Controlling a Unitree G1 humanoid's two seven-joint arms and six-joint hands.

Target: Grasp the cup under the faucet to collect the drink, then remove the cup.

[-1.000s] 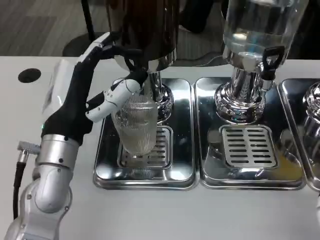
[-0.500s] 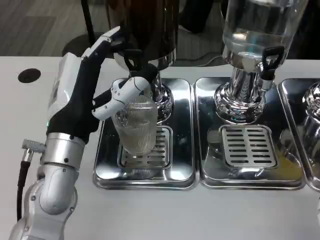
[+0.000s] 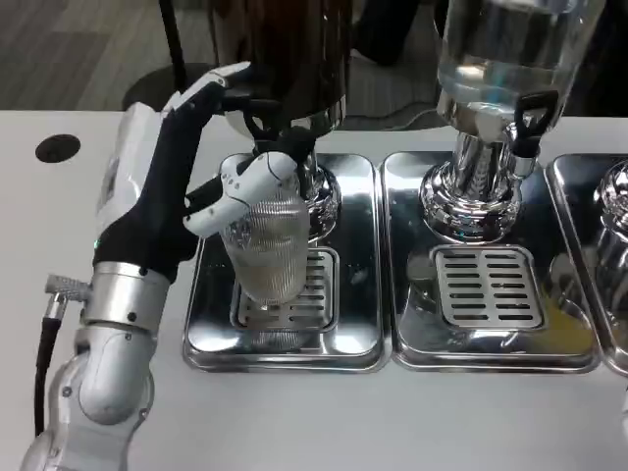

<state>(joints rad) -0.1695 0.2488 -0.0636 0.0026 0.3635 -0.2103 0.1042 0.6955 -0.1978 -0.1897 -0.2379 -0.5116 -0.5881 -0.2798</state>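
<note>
Clear ribbed cup (image 3: 265, 250), upright on the slotted grate (image 3: 312, 294) of the left steel drip tray (image 3: 353, 339), directly below the black faucet (image 3: 260, 123) of the dark dispenser (image 3: 285, 49). Tumbler form, vertical ridges all round, slightly narrower toward the base; walls see-through, with the grate bars visible behind. No liquid level discernible inside; contents too hard to judge through the ribbing.

Left hand (image 3: 186, 186) at the black faucet handle above the cup: white thumb at the faucet, in front of the cup's rim, other fingers (image 3: 211, 83) reaching up toward the faucet handle, above the glass. Black palm beside the cup's left flank, silver forearm (image 3: 108, 353) descending to the lower left over the white bench (image 3: 324, 422).

Dark dispenser tank opaque or filled with something very dark; cannot tell which. Mounted on a chrome pedestal (image 3: 319, 186) at the back of the left tray.

To the right, a second dispenser (image 3: 515, 44) with a transparent tank holding clear liquid, level line visible near the bottom of the vessel. Black tap (image 3: 530, 118) on its front, chrome pedestal beneath, standing on a second steel drip tray (image 3: 491, 334) with its own slotted grate (image 3: 488, 287). Trays just beside each other, edges nearly touching. Sliver of a third tray (image 3: 603, 245) and chrome base at the right border.

Round black hole or disc (image 3: 57, 147) on the bench at far left. No readable brand, label or lettering anywhere.
</note>
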